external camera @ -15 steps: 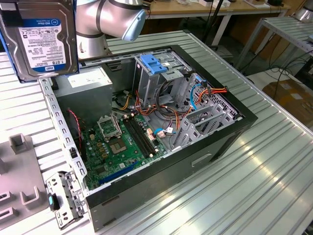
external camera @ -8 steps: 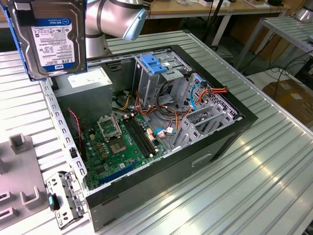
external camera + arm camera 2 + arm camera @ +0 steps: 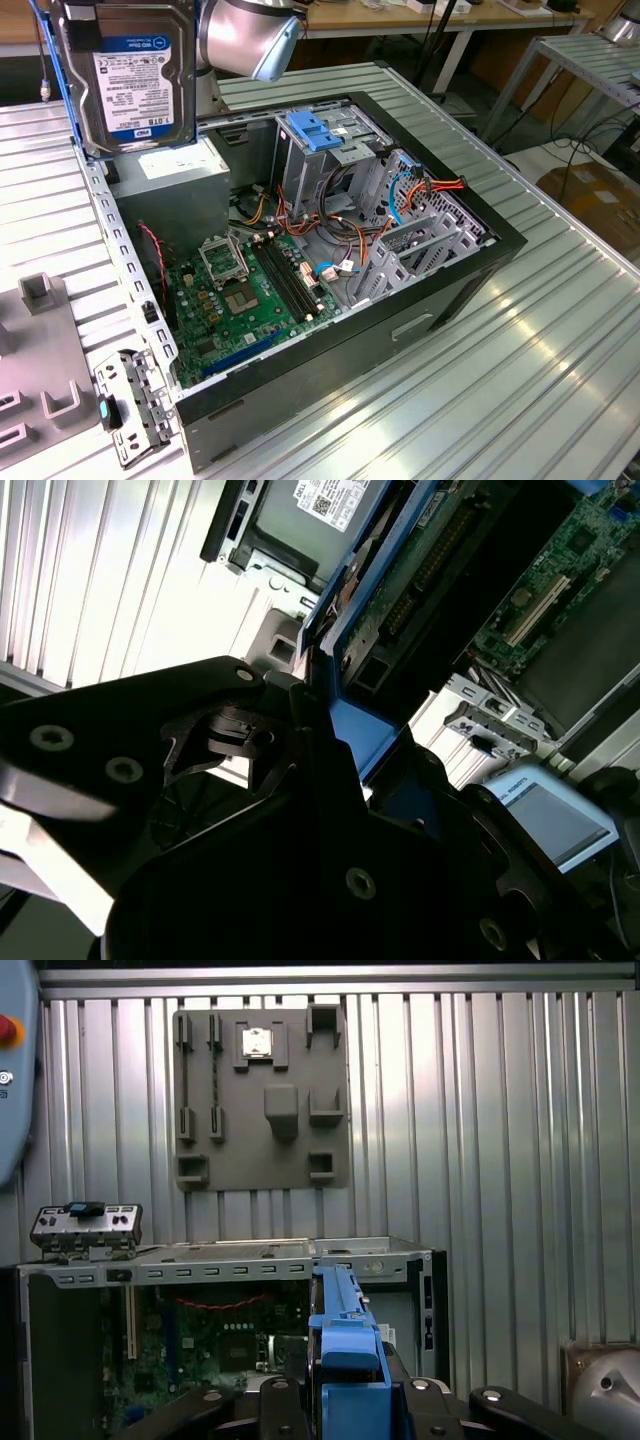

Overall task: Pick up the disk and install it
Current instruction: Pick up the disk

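Ribbed metal table [image 3: 560,330] carries an open computer case [image 3: 505,238], which lies beneath the fingers. The disk [image 3: 135,75] is clamped edge-on between the gripper's [image 3: 345,1400] fingers, its blue side rail [image 3: 338,1325] jutting beyond their tips. It looks dense, rigid and smooth-faced, probably shock-sensitive. The flat metal faces seem the surest hold, not the circuit-board side.

Computer case [image 3: 330,372] and tray [image 3: 70,350] on table [image 3: 520,380]
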`<action>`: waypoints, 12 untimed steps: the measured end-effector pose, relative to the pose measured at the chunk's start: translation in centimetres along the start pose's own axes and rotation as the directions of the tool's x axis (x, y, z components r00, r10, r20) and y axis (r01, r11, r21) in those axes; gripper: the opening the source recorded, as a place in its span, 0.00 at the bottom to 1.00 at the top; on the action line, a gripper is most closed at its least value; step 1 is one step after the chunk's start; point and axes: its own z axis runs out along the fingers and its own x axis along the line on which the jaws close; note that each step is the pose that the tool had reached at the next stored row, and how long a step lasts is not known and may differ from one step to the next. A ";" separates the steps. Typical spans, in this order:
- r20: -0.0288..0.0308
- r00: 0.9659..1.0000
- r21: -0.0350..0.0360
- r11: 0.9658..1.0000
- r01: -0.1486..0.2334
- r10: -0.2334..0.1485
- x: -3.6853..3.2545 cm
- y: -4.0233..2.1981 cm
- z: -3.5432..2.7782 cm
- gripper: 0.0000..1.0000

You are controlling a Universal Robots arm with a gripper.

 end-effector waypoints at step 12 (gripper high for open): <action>0.000 1.000 0.000 1.000 -0.001 0.001 -0.13 -2.93 -0.01 0.37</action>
